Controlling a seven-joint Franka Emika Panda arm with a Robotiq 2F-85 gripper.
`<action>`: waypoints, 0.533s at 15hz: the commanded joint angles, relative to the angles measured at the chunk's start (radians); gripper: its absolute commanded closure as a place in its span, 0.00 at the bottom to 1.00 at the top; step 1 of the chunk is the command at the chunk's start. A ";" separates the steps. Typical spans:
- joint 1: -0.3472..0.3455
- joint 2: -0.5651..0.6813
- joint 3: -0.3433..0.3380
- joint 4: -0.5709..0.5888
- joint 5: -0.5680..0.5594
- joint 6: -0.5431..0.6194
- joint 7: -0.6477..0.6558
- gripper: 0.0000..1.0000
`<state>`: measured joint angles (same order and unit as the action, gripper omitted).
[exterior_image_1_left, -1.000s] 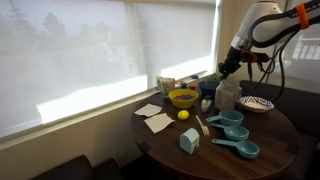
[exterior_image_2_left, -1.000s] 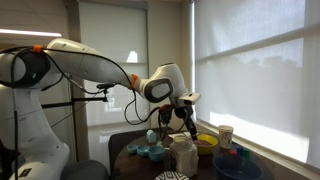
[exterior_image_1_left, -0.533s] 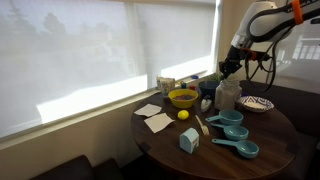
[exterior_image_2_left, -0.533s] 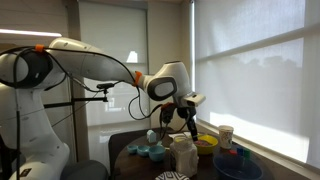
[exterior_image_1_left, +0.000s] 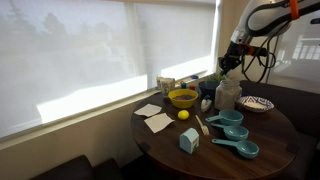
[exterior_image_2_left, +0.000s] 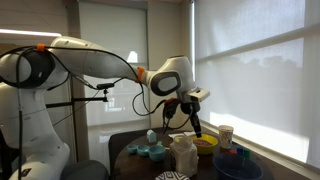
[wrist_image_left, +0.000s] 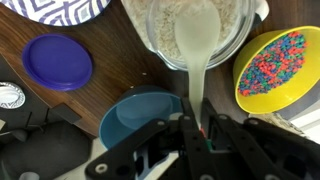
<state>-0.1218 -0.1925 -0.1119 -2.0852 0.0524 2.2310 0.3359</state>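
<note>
- The white spoon (wrist_image_left: 200, 40) hangs over the glass jar (wrist_image_left: 160, 35), which seems to hold rice;
- the claw (wrist_image_left: 196, 130) is clamped tight on the spoon's handle;
- a yellow bowl (wrist_image_left: 280, 65) of coloured sprinkles sits just beside the jar; a blue bowl (wrist_image_left: 135, 115) and a purple lid (wrist_image_left: 57, 62) lie near.

Spoon (wrist_image_left: 198, 60) handle hidden in the jaws — patterned plate (wrist_image_left: 65, 8) cut off above.
</note>
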 joint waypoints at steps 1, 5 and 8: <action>-0.001 0.000 0.015 0.051 0.016 -0.055 0.027 0.97; 0.007 -0.037 0.028 0.047 0.013 -0.075 0.032 0.97; 0.021 -0.078 0.053 0.018 0.007 -0.079 0.031 0.97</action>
<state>-0.1129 -0.2211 -0.0862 -2.0413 0.0524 2.1768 0.3476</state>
